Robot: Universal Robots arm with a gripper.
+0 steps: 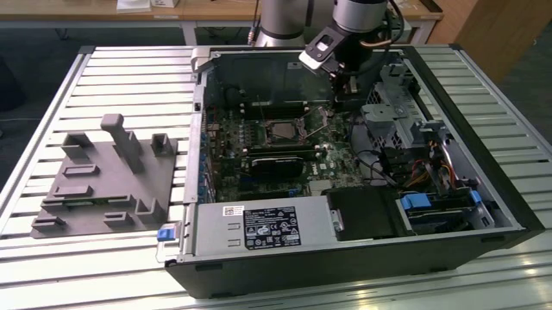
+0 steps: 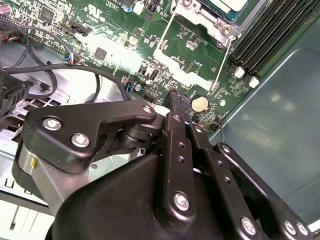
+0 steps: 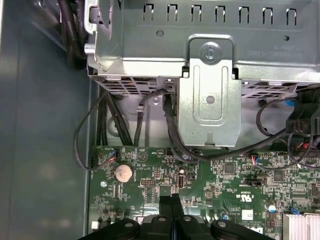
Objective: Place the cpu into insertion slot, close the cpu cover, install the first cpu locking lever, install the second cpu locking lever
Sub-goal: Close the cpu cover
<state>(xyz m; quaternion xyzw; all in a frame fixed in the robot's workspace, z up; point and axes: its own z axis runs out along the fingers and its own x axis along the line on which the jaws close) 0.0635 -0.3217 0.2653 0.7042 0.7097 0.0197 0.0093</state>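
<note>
1. An open computer case (image 1: 345, 261) lies on the slatted metal surface (image 1: 129, 77), and a grey plastic holder (image 1: 103, 181) stands beside it on the exterior view's left.
2. The pincer (image 1: 348, 95) hangs inside the case, over the green board (image 3: 215, 175).
3. In both wrist views the pincer (image 2: 180, 100) (image 3: 171, 201) has its two fingers pressed together, with nothing between them.
4. The fingertips are just beside the round battery (image 2: 200, 103) (image 3: 123, 173).
5. The socket (image 1: 283, 131) is near the pincer, on the exterior view's left of it.
6. In the second wrist view a pale silver chip (image 2: 227, 4) sits inside the socket, with the metal cover frame (image 2: 212, 26) around it.
7. A thin wire lever (image 2: 222, 62) runs out from the frame toward the battery.
</note>
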